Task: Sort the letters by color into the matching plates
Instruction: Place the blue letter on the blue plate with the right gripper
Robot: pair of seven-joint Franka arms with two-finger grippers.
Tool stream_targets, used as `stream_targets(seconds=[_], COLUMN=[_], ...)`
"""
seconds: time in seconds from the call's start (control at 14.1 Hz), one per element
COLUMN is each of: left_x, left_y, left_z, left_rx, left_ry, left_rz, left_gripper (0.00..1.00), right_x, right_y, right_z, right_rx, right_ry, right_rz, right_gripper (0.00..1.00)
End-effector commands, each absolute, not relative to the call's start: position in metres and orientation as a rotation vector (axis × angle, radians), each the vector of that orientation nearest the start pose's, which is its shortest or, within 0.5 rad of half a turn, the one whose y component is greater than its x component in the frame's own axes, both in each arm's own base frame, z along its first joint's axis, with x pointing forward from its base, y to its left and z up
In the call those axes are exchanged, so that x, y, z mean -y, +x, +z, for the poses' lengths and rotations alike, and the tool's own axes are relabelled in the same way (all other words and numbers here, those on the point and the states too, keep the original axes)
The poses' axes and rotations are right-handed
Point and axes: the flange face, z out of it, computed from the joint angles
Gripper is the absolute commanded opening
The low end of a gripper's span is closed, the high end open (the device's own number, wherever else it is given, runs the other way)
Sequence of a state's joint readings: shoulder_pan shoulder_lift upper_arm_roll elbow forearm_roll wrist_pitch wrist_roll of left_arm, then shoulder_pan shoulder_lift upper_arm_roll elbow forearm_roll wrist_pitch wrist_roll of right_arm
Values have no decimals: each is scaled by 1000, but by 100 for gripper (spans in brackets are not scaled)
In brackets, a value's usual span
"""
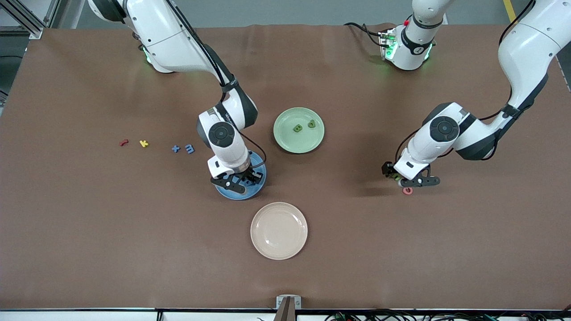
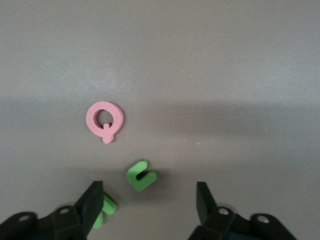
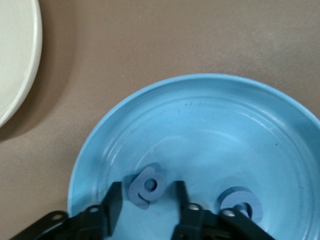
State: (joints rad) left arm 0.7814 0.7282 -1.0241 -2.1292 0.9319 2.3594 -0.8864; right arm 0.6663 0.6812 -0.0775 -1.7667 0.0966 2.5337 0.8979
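Note:
My right gripper [image 1: 243, 179] [image 3: 147, 196] hangs low over the blue plate [image 1: 233, 194] [image 3: 210, 125], open. A blue letter [image 3: 147, 186] lies on the plate between its fingers with a gap on each side, and a second blue letter [image 3: 243, 202] lies beside it, partly hidden. Two more blue letters [image 1: 175, 149] [image 1: 190, 148] lie on the table toward the right arm's end. The green plate [image 1: 290, 140] holds two green letters [image 1: 297, 129] [image 1: 312, 124]. My left gripper [image 1: 403, 178] [image 2: 150, 200] stands open just over the table. One green letter [image 2: 141, 175] lies between its fingertips and another green letter [image 2: 108, 206] is half hidden by one finger.
A pink letter [image 2: 104, 121] [image 1: 407, 191] lies on the table close to the two green ones. A red letter [image 1: 123, 142] and a yellow letter [image 1: 143, 143] lie beside the loose blue ones. The beige plate [image 1: 279, 230] [image 3: 15, 60] sits nearer the front camera than the blue plate.

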Motion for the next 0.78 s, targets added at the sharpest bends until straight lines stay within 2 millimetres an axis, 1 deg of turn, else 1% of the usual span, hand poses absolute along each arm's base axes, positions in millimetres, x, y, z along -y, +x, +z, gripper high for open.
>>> stream_targets(seconds=[0.0, 0.14, 0.28, 0.42, 0.5, 0.57, 0.71], left_x=[135, 134, 132, 127, 128, 128, 123], left_y=[542, 541, 543, 543, 543, 543, 543], left_z=[201, 192, 189, 183, 181, 179, 175], left_rx=[40, 30, 30, 35, 21, 13, 23], left_ry=[-3149, -3139, -3148, -3148, -3151, -3155, -3148], left_rz=[-70, -73, -93, -87, -98, -104, -96], left_gripper=[74, 70, 68, 66, 66, 66, 65], right_x=[-387, -388, -384, -368, -360, -350, -333], right_y=[561, 569, 572, 573, 574, 570, 562], right_z=[197, 215, 226, 238, 245, 251, 261], right_rx=[-566, -561, -533, -466, -471, -462, -402], right_ry=[-3047, -3082, -3116, -3154, -3159, -3164, -3176], right_rz=[-31, 34, 91, 163, 180, 178, 186], right_gripper=[100, 100, 100, 100, 100, 100, 100])
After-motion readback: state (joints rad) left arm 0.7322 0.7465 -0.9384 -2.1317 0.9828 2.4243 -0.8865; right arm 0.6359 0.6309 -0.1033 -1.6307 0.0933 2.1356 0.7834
